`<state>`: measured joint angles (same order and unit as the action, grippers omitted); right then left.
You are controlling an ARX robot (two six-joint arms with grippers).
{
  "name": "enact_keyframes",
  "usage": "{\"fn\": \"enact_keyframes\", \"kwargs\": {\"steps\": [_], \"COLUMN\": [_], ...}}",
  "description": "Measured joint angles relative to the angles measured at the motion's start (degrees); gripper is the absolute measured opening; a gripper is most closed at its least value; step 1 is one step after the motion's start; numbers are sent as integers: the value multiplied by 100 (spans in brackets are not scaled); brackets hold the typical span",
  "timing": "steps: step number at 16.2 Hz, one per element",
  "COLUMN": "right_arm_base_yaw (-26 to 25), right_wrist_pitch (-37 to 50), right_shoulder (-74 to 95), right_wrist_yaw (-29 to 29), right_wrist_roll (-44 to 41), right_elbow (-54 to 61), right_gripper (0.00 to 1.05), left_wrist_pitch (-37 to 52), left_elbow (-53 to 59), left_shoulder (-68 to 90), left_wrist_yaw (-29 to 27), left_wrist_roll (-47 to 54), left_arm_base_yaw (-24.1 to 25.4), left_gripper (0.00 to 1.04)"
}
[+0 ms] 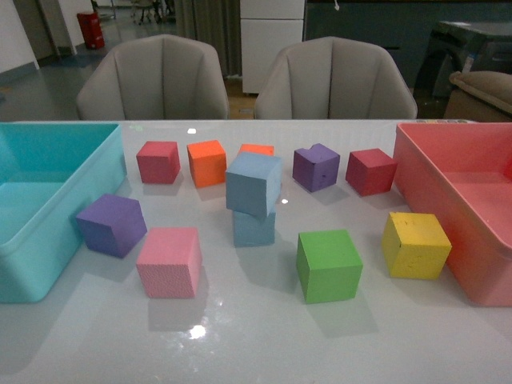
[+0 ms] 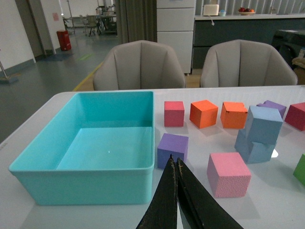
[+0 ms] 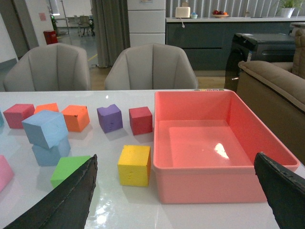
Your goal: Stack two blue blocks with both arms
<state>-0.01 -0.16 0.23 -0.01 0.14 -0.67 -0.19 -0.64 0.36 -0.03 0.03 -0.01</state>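
Nearest us in the front view sit the pink block [image 1: 169, 262] and green block [image 1: 329, 265], both on the white table [image 1: 256, 344], w/ the yellow block [image 1: 414, 245] off to the right by the pink bin [image 1: 448, 180]. Just behind them, mid-table, the two blue blocks are stacked: upper blue block [image 1: 254, 184] sits on the lower blue block [image 1: 254, 226], twisted and tilted, overhanging it a bit. Neither arm touches them.

Left gripper [image 2: 177, 164] shows in its wrist view as two dark fingers opened wide, holding nothing; it hovers near a purple block [image 2: 172, 149] beside the turquoise bin [image 2: 81, 181]. Right gripper [image 3: 176, 191] has its fingers spread wide apart at the frame edges, nothing btwn them; below it are the yellow block and pink bin.

Back row, left to right: red block [image 1: 158, 162], orange block [image 1: 207, 162], a second orange block [image 1: 256, 150] partly hidden behind the stack, another purple block [image 1: 315, 167], dark red block [image 1: 370, 171]. Two grey chairs [image 1: 152, 80] stand past the table.
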Motion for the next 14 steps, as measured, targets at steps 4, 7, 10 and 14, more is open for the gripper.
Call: {"fn": "enact_keyframes", "kwargs": {"steps": [4, 7, 10, 14], "right_arm_base_yaw": [0, 0, 0, 0], "right_wrist_pitch": [-2, -4, -2, -2], "right_shoulder": [0, 0, 0, 0], "right_wrist_yaw": [0, 0, 0, 0], "right_wrist_roll": [0, 0, 0, 0], "right_elbow": [0, 0, 0, 0], "right_gripper": [98, 98, 98, 98], "left_wrist_pitch": [0, 0, 0, 0], "left_elbow": [2, 2, 0, 0], "left_shoulder": [0, 0, 0, 0], "left_wrist_yaw": [2, 2, 2, 2], "left_wrist_roll": [0, 0, 0, 0], "left_arm_base_yaw": [0, 0, 0, 0], "left_gripper": [41, 98, 98, 98]}}
